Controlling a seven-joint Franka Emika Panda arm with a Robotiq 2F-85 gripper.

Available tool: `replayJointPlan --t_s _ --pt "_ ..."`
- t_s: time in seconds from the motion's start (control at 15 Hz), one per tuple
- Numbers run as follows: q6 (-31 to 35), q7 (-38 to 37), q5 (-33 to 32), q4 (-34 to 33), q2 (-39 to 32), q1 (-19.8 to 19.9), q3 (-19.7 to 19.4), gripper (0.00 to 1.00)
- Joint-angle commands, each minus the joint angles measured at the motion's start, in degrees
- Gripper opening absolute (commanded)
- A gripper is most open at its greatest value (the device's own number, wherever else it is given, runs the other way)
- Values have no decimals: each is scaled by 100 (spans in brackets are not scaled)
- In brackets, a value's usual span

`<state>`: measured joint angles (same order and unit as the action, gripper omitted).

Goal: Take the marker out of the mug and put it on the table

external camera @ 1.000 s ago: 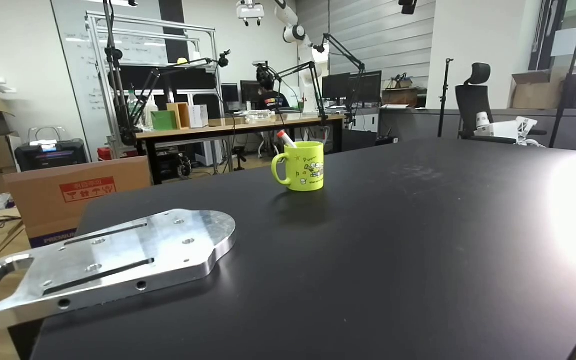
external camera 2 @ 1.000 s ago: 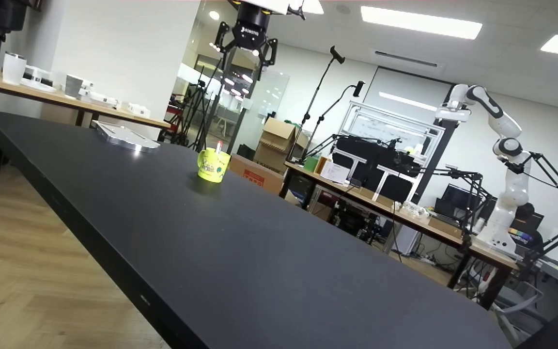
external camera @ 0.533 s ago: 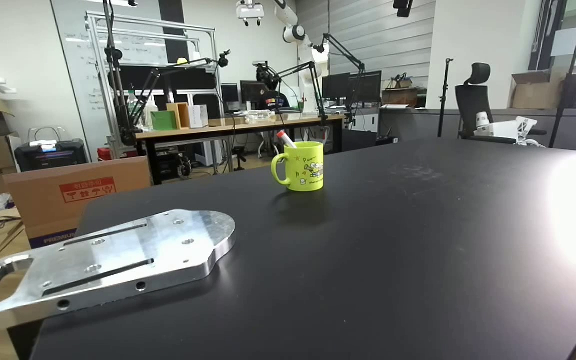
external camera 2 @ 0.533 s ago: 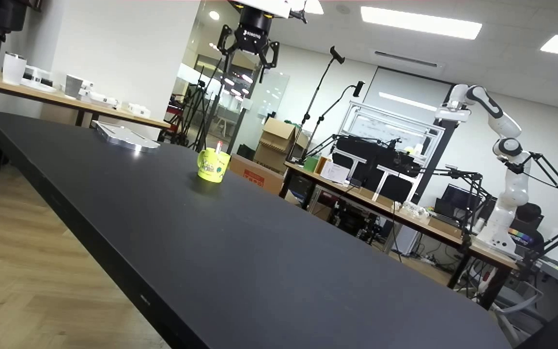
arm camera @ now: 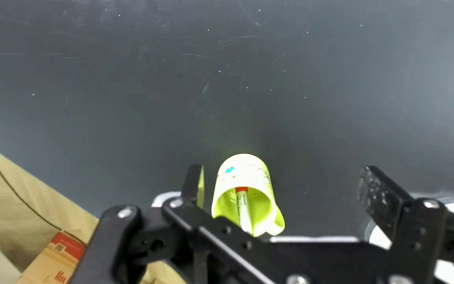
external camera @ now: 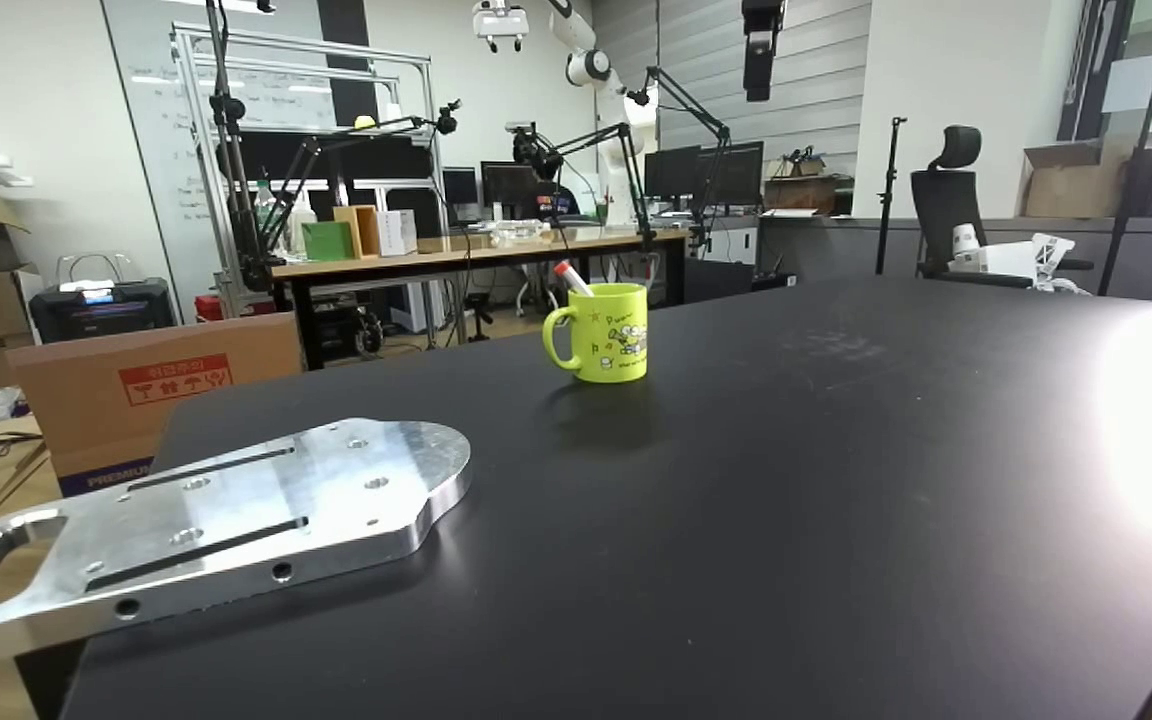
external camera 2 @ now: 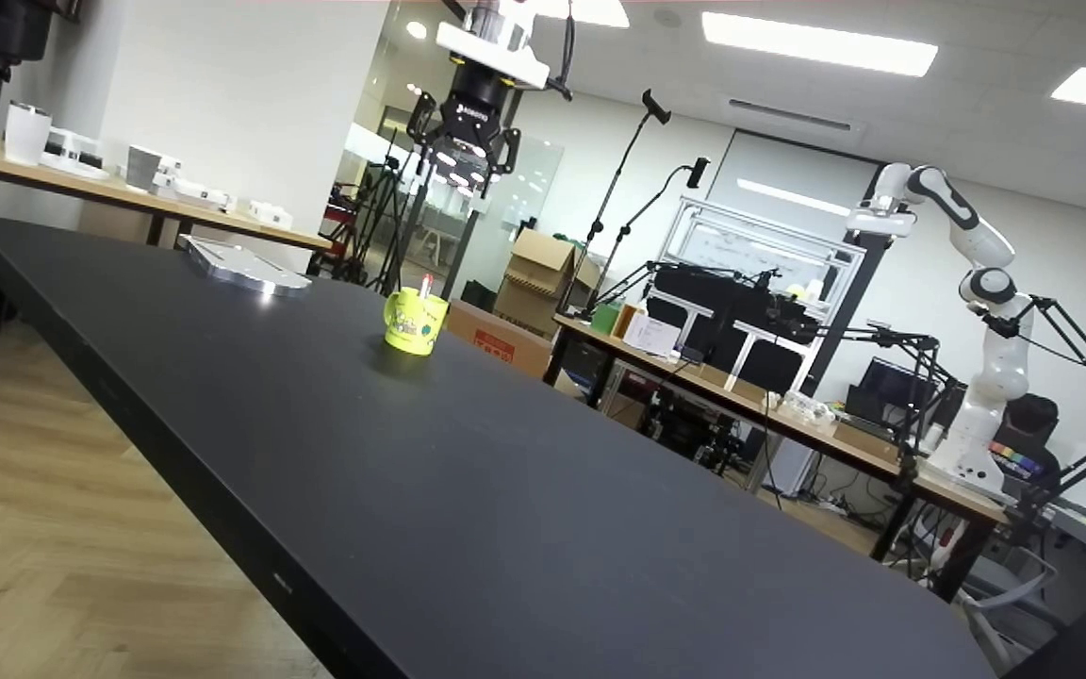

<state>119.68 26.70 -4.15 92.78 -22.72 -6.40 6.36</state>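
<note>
The yellow-green mug [external camera: 616, 335] stands upright on the black table [external camera: 756, 480], its handle to the left in this exterior view. The mug [external camera 2: 414, 322] also shows in an exterior view, with the marker's red end [external camera 2: 426, 285] above its rim. The red-tipped marker [external camera: 573, 279] leans toward the handle inside the mug. My gripper [external camera 2: 456, 174] is open and empty, well above the table and mug. In the wrist view, the mug [arm camera: 244, 171] lies between the open fingers [arm camera: 282, 185], nearer the left one. The marker [arm camera: 243, 207] shows a pale barrel and red band; my gripper's linkage hides its outer end.
A silver metal plate [external camera: 316, 490] lies on the table on the mug's handle side, partly over the edge; it also shows in an exterior view [external camera 2: 243, 268]. A cardboard box [external camera: 156, 380] stands beside the table. The table edge is close behind the mug.
My gripper has come down, most of it in the last half second, and now shows farther into both exterior views, a little to the left. The mug and marker have not moved.
</note>
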Motion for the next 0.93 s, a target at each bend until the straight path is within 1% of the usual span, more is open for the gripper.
replayJointPlan --t_s 0.0,0.2,0.4,0.53,0.6,0.73,0.87 --pt "-904 -26 -458 -1409 -1042 -207 75 100" --pt "-1347 38 -1002 -2269 -1671 -472 20 100" --pt "-1557 211 -1534 -3093 -2226 -750 -28 100" --pt "-1761 321 -1676 -3596 -2584 -882 -33 100" --pt "-1365 167 -1533 -2736 -2083 -721 50 100" --pt "-1503 199 -1617 -3099 -2346 -824 38 100" --pt "-1537 231 -1624 -3243 -2455 -844 24 100"
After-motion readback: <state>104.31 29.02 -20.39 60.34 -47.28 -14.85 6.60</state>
